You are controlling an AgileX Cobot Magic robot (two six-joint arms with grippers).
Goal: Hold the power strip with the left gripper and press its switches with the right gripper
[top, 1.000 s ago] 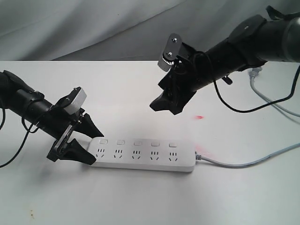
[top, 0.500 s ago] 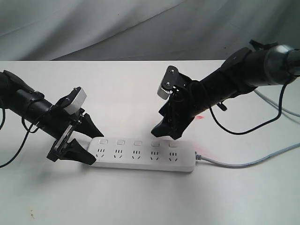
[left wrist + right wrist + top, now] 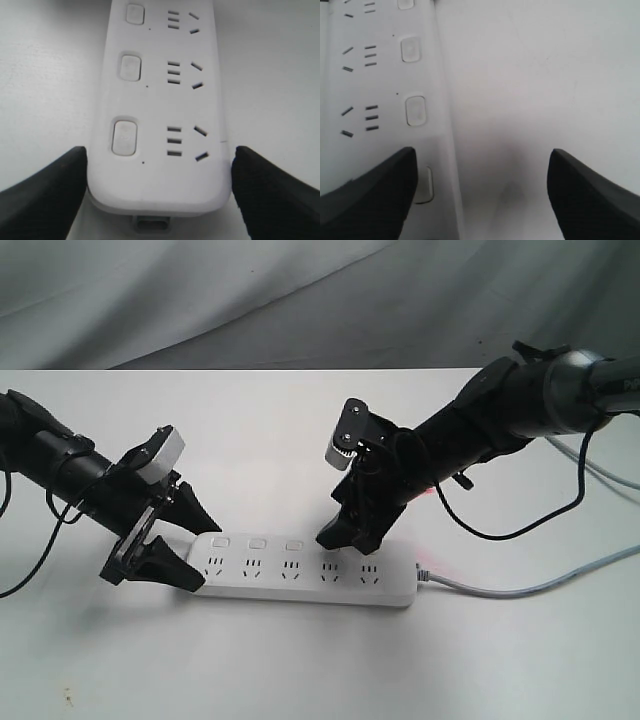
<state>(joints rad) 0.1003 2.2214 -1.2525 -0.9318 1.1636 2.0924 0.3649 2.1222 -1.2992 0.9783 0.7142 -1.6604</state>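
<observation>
The white power strip (image 3: pixel 300 582) lies flat near the table's front, its grey cord (image 3: pixel 520 587) running off to the right. My left gripper (image 3: pixel 206 556) straddles the strip's left end, and in the left wrist view each black finger (image 3: pixel 55 190) rests against a side of the strip (image 3: pixel 160 125). My right gripper (image 3: pixel 338 537) is down on the strip's back edge, open. In the right wrist view one finger (image 3: pixel 370 200) partly covers a switch (image 3: pixel 424 185) while the other hangs over bare table. Three switches (image 3: pixel 257 543) show left of it; the rest are hidden.
The white table (image 3: pixel 300 430) backs onto a grey cloth wall (image 3: pixel 200 300). A second grey cable (image 3: pixel 590 468) lies at the far right beneath the right arm. A red glow (image 3: pixel 428 560) shows at the strip's cord end.
My right gripper has come down and to the left, from above the table behind the strip onto the strip's row of switches. The left gripper and the strip have stayed put.
</observation>
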